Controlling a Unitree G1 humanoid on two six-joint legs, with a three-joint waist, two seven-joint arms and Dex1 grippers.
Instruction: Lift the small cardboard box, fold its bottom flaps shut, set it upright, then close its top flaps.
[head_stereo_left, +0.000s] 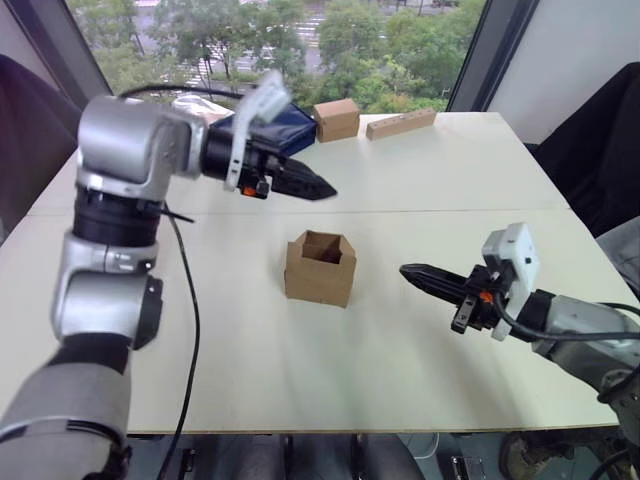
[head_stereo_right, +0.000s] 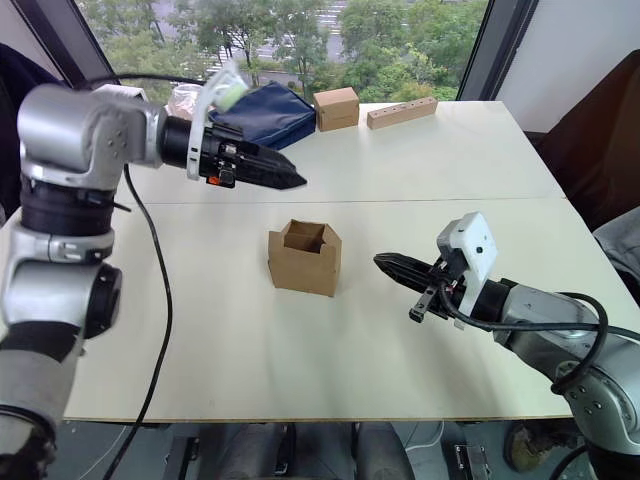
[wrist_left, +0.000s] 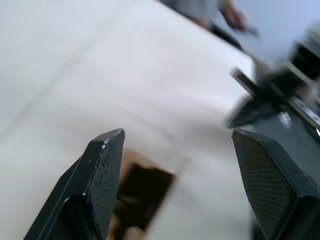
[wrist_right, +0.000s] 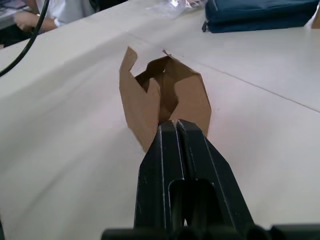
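- Small cardboard box stands upright near the middle of the white counter, top flaps raised, opening upward.
- Left tool hangs in the air above and behind the box, apart from it; its fingers are spread wide, grasping nothing.
- Right tool sits low over the counter just to the box's right, pointing at it, fingers clenched together, empty.
- Navy pouch, cardboard cube and long tan block lie at the far edge.
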